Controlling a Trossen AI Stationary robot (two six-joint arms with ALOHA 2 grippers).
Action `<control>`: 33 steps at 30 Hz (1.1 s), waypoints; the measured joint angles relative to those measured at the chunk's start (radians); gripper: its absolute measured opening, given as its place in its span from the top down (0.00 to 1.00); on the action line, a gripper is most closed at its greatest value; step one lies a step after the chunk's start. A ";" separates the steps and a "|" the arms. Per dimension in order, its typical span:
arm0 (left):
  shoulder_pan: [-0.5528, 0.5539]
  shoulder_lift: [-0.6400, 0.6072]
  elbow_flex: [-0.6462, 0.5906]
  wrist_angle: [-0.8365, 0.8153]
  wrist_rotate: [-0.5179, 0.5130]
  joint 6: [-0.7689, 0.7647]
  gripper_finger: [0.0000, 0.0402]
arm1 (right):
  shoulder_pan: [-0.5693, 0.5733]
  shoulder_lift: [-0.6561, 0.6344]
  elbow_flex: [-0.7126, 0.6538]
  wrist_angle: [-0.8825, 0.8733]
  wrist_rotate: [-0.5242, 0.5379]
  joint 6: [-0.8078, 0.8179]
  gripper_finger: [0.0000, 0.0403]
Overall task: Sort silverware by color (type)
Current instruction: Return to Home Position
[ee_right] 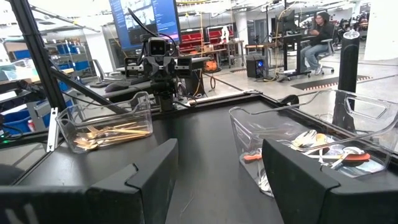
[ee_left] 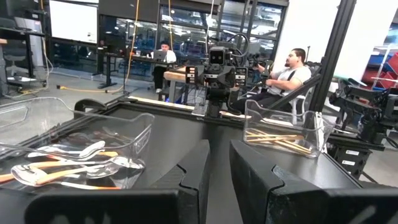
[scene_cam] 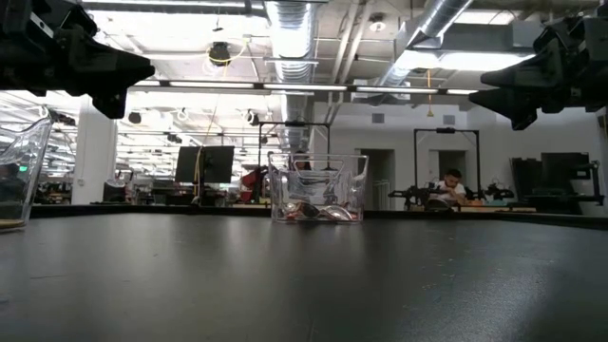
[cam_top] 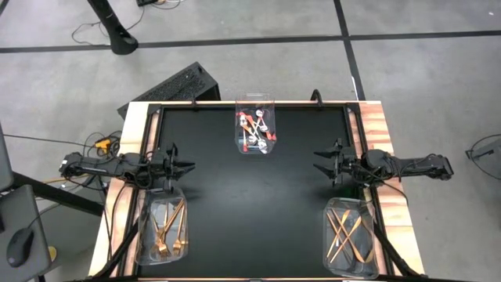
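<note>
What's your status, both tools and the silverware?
Left tool and right tool open, empty, hovering at their own sides. Gold forks, gold knives, orange-handled spoons in separate clear bins. Nothing in the way.

I could read no text, label, brand or number in any view from my station. The large wall screen (ee_right: 144, 14) in the upper left of the right wrist view showed blue graphics, but its lettering was too small for me to make out. The bright display (ee_left: 73, 20) in the upper left of the left wrist view was just as illegible.
</note>
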 joint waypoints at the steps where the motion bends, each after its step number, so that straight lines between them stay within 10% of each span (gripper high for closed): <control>1: 0.000 0.000 0.000 0.000 0.000 0.000 0.87 | 0.000 0.000 0.000 0.000 0.000 0.000 0.37; 33: -0.019 0.000 0.000 0.000 -0.002 0.001 0.87 | 0.000 0.000 0.000 0.000 0.000 0.000 0.37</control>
